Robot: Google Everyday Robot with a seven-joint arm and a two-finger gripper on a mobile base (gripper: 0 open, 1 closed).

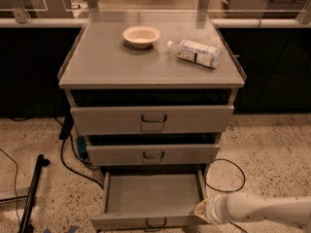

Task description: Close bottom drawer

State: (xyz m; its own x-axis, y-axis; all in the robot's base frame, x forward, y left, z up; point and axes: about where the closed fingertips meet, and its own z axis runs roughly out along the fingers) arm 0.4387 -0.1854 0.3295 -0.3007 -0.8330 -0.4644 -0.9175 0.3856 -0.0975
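Note:
The bottom drawer (151, 198) of the grey cabinet is pulled well out, and its shallow box is empty. Its front panel with a small dark wire handle (156, 223) sits at the lower edge of the view. My white arm (262, 208) comes in from the lower right. Its gripper (200, 211) is right at the drawer's front right corner, at or touching the panel's end.
The middle drawer (153, 155) and top drawer (153, 119) stick out slightly. A beige bowl (141, 35) and a lying plastic bottle (194, 52) rest on the cabinet top. Black cables (65, 154) trail on the speckled floor left and right. A black pole (32, 193) leans at lower left.

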